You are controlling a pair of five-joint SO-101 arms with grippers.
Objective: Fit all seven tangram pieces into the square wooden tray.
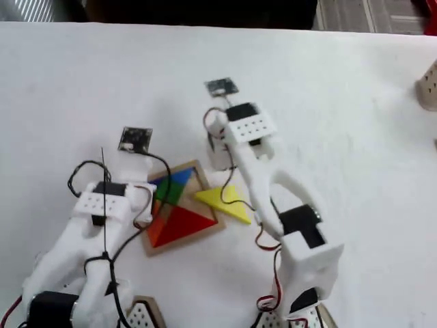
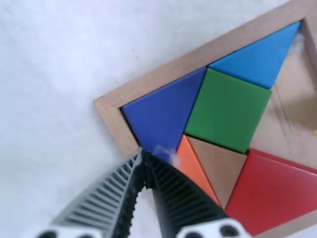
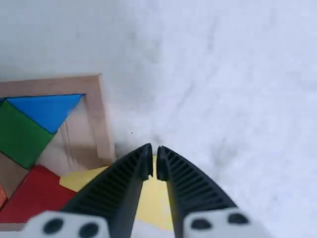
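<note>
The square wooden tray (image 1: 205, 173) lies between the two arms. Inside it sit a dark blue triangle (image 2: 161, 111), a green square (image 2: 228, 109), a light blue triangle (image 2: 257, 57), an orange piece (image 2: 190, 166) and a red triangle (image 2: 270, 191), with a bare wooden gap (image 2: 218, 168) among them. A yellow triangle (image 1: 225, 201) rests half over the tray's right rim, partly on the table. My left gripper (image 2: 143, 159) is shut, its tips at the tray's left rim beside the dark blue triangle. My right gripper (image 3: 153, 154) is shut just above the yellow triangle (image 3: 148, 198), near the tray's corner (image 3: 101, 119).
White tabletop all around, open toward the back and right. A perforated wooden block (image 1: 429, 85) stands at the far right edge. Both arm bases and their cables crowd the front edge, the right arm (image 1: 300, 239) running alongside the yellow triangle.
</note>
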